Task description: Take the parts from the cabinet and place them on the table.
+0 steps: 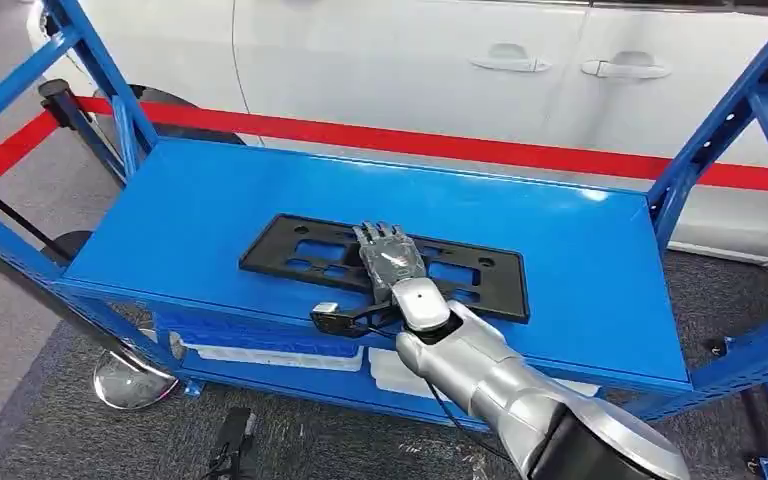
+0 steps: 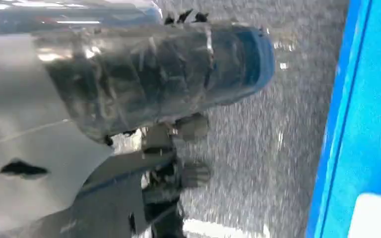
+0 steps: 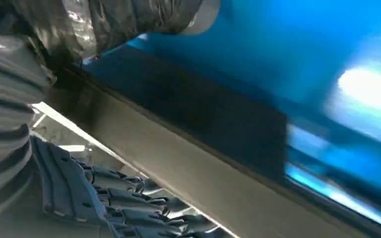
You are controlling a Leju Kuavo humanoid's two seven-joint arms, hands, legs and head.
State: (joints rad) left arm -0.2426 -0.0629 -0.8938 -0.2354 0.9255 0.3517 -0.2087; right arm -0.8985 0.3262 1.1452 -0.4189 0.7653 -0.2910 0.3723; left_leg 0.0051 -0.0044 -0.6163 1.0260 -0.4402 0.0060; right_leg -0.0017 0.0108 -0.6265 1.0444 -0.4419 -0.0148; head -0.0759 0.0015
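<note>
The left hand (image 2: 149,84) hangs by the grey floor, beside the blue rack; it is spread open. On the blue shelf (image 1: 180,200) lies the task's thing, a flat black frame (image 1: 300,255), near the front edge. The right hand (image 1: 390,255) lies flat on its middle, fingers stretched forward, holding it between thumb and fingers. To do this step well, I think the fingers should keep a firm grip — a thin plate slides easily — then lift it level.

Bright even light, glare on blue shelf (image 1: 580,195), blurred wrist views.
</note>
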